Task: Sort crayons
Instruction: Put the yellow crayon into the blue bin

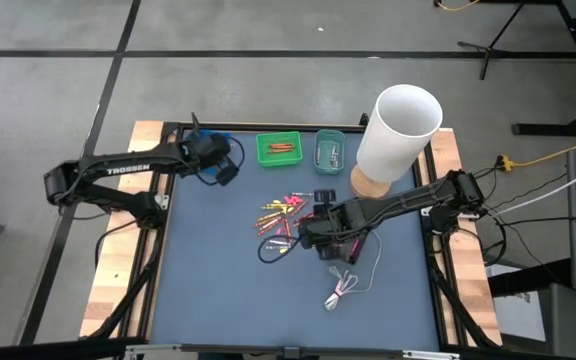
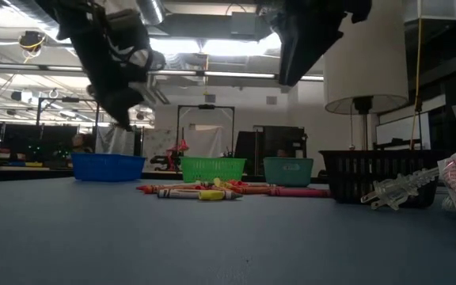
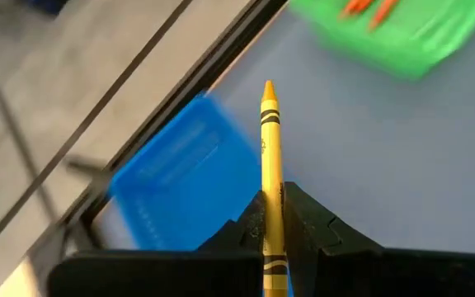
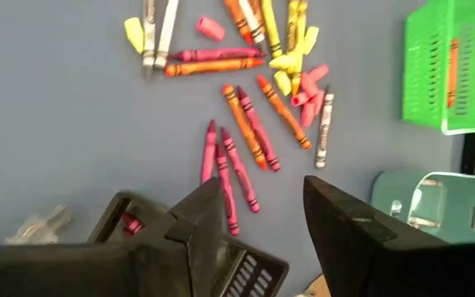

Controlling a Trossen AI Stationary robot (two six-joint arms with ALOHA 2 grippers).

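Observation:
My left gripper (image 1: 224, 164) hangs at the table's far left, over the blue tray (image 3: 180, 181), shut on a yellow crayon (image 3: 270, 140). My right gripper (image 4: 262, 191) stands open above the table's middle, empty, next to the pile of loose crayons (image 4: 254, 91) in pink, red, orange and yellow lying flat on the blue mat (image 1: 218, 270). Behind the pile sits a green tray (image 1: 280, 148) with orange crayons inside, and beside it a teal tray (image 1: 330, 150). My left gripper pinches the yellow crayon's back part (image 3: 270, 216) between its two fingers. The crayon lies along the fingers and sticks out past them, its tip (image 3: 269, 87) pointing ahead and slanting down. It is lifted clear, above the blue tray.
A lamp with a tall white shade (image 1: 398, 130) stands at the far right. A black basket (image 4: 138, 227) holding a crayon sits under my right gripper. A coiled white cable with a plug (image 1: 346, 288) lies toward the near edge. Bare mat lies at the near left.

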